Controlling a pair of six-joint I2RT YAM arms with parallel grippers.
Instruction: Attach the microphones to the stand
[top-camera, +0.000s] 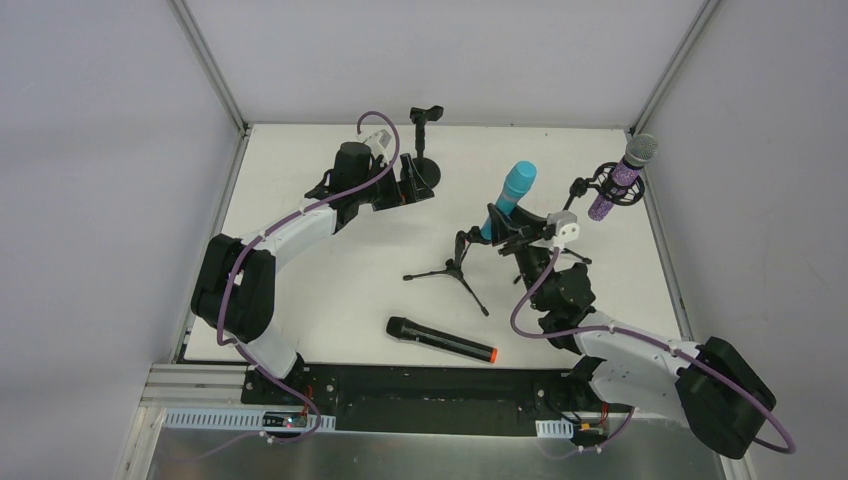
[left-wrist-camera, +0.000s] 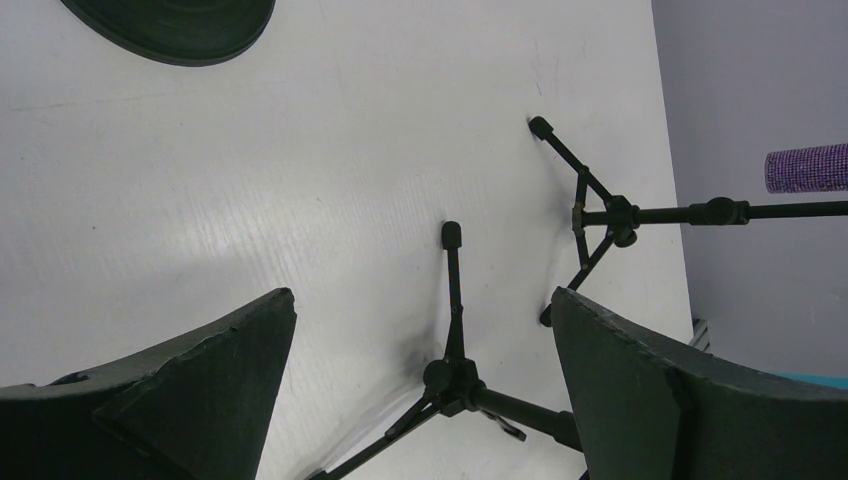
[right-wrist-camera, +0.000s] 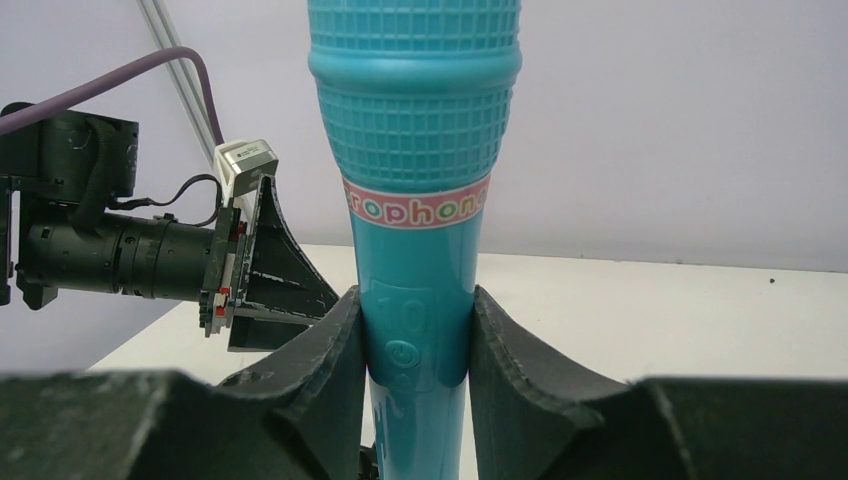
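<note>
Top external view counts three microphones and three stands on the white bench (top-camera: 280, 160). The purple microphone (top-camera: 625, 172) sits in the ring holder (top-camera: 622, 192) of the right-hand tripod stand (top-camera: 582, 184). The turquoise microphone (top-camera: 512, 195) stands tilted above the middle tripod stand (top-camera: 455, 268). The black microphone (top-camera: 440, 340) lies flat near the front edge, untouched. One round-base stand (top-camera: 433, 172) is at the back, just beside the left tool (top-camera: 412, 185), whose fingers stand wide apart around nothing. Right wrist view alone shows the right tool (right-wrist-camera: 415, 330) clamped on the turquoise handle below a lettered band (right-wrist-camera: 415, 205); whether that microphone sits in a clip cannot be told. Left wrist view alone shows both tripods' feet.
</note>
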